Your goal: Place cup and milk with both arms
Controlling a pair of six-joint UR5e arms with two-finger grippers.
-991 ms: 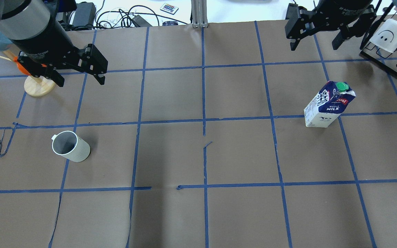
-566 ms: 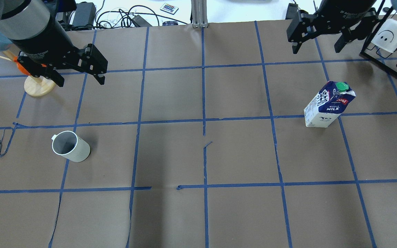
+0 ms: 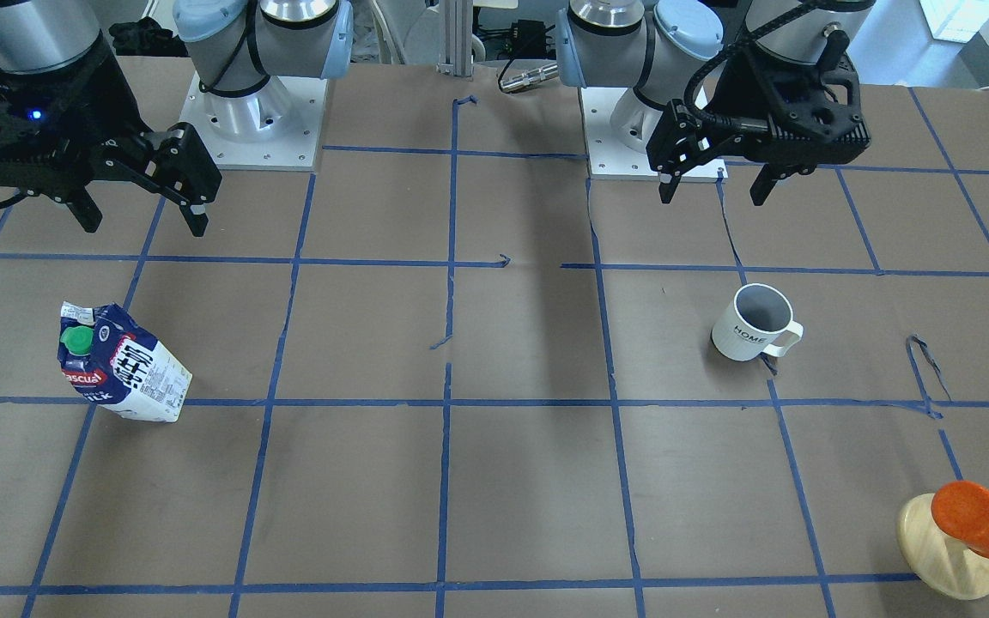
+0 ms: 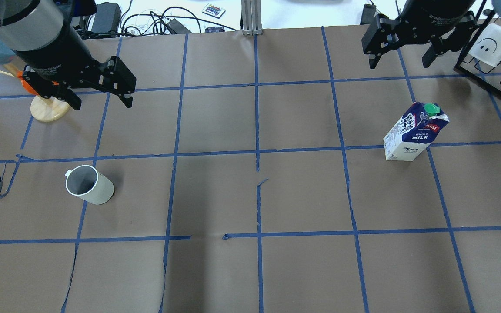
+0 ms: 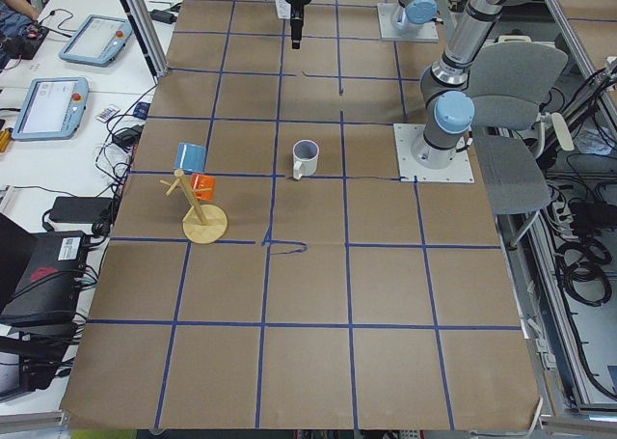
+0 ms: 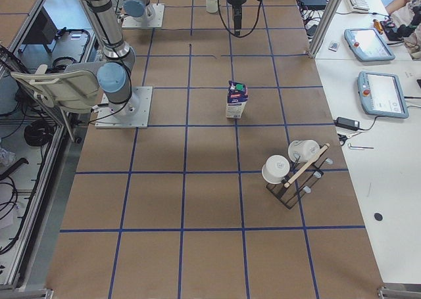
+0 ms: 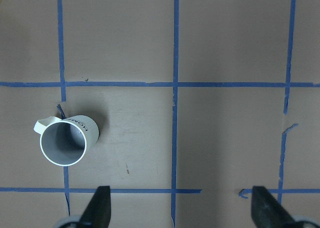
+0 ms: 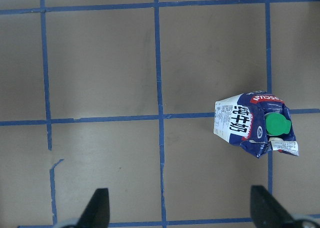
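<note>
The white cup (image 4: 88,185) stands upright on the brown table on my left side, grey inside up; its "HOME" lettering shows in the front-facing view (image 3: 752,322) and it shows in the left wrist view (image 7: 64,142). The milk carton (image 4: 415,131) stands on my right side, green cap on top, and also shows in the front-facing view (image 3: 121,365) and the right wrist view (image 8: 252,123). My left gripper (image 4: 102,104) is open and empty, high above the table, apart from the cup. My right gripper (image 4: 398,65) is open and empty, high, apart from the milk.
A wooden disc stand (image 4: 50,108) with an orange cup (image 3: 979,515) is at the far left. A black rack (image 4: 487,67) with white mugs is at the far right. Blue tape lines grid the table (image 4: 250,204). Cables lie beyond the far edge.
My right gripper has moved a little away from the far edge of the table, still open. The left gripper, cup and milk have not moved.
</note>
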